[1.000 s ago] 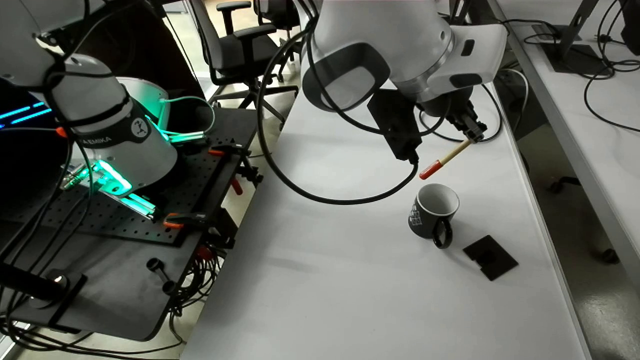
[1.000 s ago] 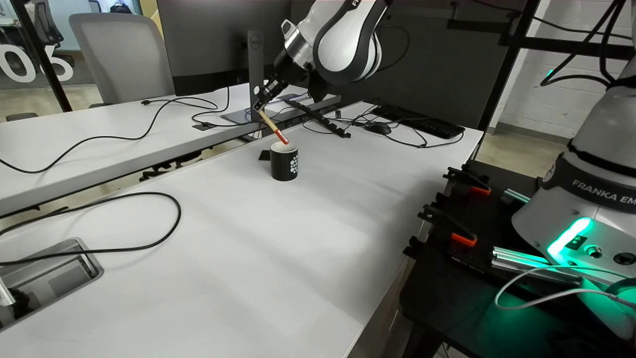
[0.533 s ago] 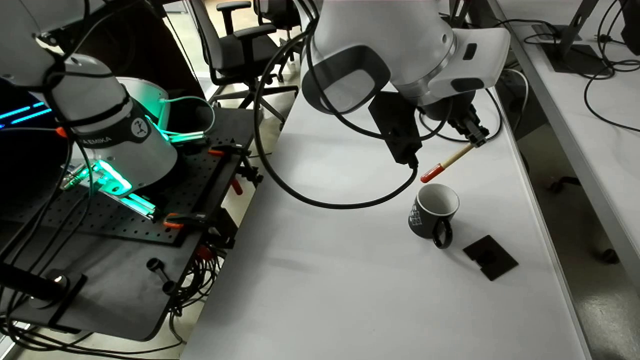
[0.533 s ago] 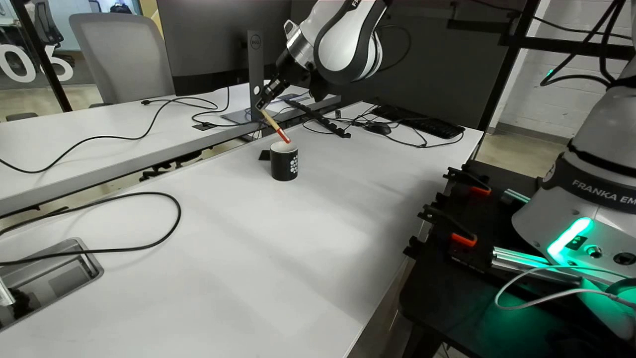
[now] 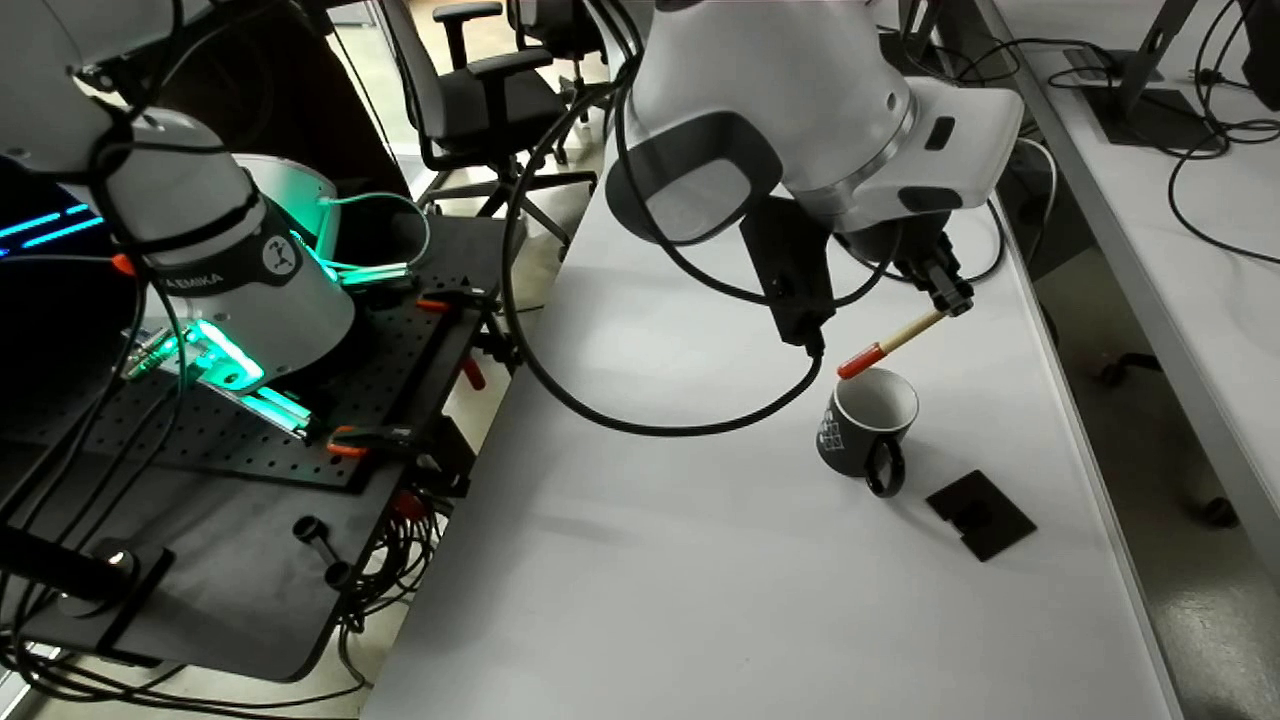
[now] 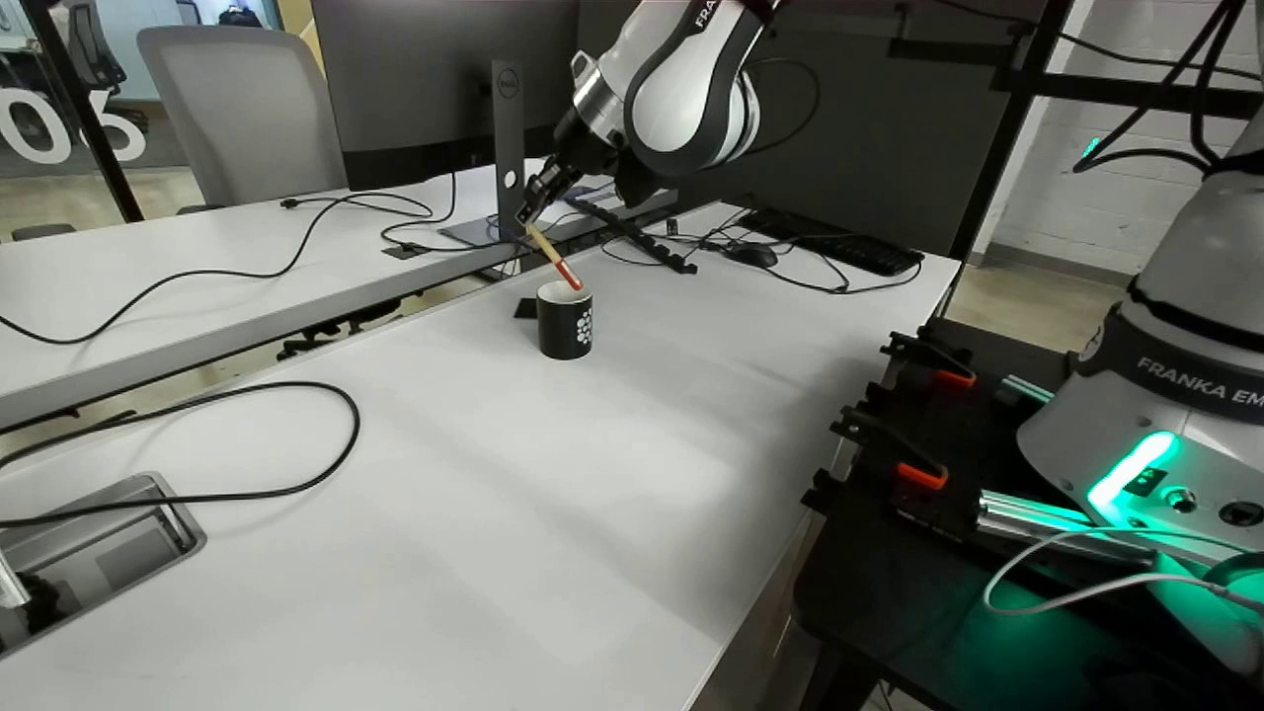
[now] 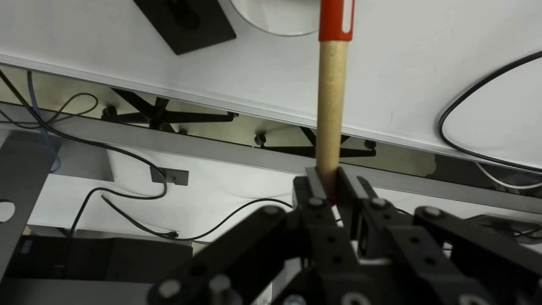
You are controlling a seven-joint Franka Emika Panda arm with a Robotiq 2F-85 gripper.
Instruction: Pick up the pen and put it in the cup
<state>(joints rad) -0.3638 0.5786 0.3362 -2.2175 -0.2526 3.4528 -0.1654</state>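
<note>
Pinched at the gripper around the pale end of the pen, parted no wider than that shaft. Slants out of the grip, red end first, ending right by the mouth of the cup; cannot tell whether inside or touching the rim. A little lower than half a second ago, at gripper and pen alike; unmoved at the cup, marked in white too small to read. Farther out, reads DELL on the monitor stand and FRANKA EM, cut off, on the robot base.
</note>
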